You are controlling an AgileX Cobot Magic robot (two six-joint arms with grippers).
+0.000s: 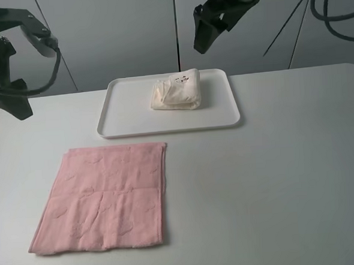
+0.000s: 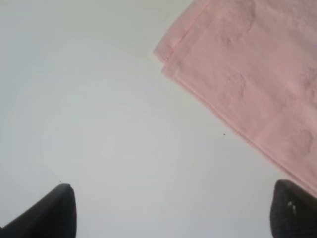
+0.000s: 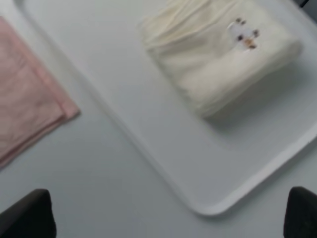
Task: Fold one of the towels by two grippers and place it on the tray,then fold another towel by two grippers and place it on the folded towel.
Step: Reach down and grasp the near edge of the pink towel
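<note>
Pink towel lay flat near the front left corner of the tabletop. Behind it, toward the far edge, the white tray carried the folded cream towel by its far rim. The left gripper hung near the far left corner and the right gripper above the tray, both spread wide and empty.

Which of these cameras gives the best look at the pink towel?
The exterior high view: the whole pink towel shows there, lying flat with all four edges visible. The left wrist view catches only one corner region, and the right wrist view only a blurred corner beside the tray.
</note>
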